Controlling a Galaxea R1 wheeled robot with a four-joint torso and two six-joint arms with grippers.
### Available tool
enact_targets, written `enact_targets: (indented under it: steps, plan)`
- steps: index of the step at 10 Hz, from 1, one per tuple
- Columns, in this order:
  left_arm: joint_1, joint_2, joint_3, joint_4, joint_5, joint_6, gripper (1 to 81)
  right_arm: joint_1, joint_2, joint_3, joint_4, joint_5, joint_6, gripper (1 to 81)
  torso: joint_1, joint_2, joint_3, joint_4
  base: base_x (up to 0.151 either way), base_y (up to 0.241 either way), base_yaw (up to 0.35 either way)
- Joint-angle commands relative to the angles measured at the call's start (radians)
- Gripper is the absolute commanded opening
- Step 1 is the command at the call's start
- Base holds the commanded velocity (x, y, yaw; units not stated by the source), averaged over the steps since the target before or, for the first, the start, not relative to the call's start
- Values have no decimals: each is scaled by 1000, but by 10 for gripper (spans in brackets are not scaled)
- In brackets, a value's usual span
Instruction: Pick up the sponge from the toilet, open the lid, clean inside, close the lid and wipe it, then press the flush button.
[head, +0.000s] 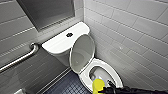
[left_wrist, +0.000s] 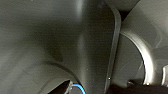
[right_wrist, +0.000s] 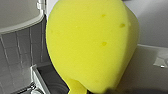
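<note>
Head view: even, soft light, picture blocky; I see wall tiles bowing toward edges. Pale sheen on lid. My left wrist feed dim, grey, smeared. Right wrist: sponge bright, close, unfocused.
</note>
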Motion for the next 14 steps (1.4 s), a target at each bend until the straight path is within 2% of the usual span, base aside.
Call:
enact_targets:
  steps: [1,8,12,13,14]
  plan:
    - [24,5,29,-10,68,2,811,-7,-135,94,-24,-27,7,10,0,0,0,0,0,0,0]
    - [25,5,29,-7,67,4,811,-136,-473,211,-29,100,7,10,0,0,0,0,0,0,0]
    - [25,5,26,-7,62,4,811,-259,-519,217,-36,158,4,10,0,-1,0,0,0,0,0]
    - [24,5,26,-5,54,5,811,-250,-536,232,-46,165,4,10,0,-1,0,0,0,0,0]
    - [24,5,26,-7,54,5,811,-218,-579,305,-62,161,4,10,0,-1,0,0,0,0,0]
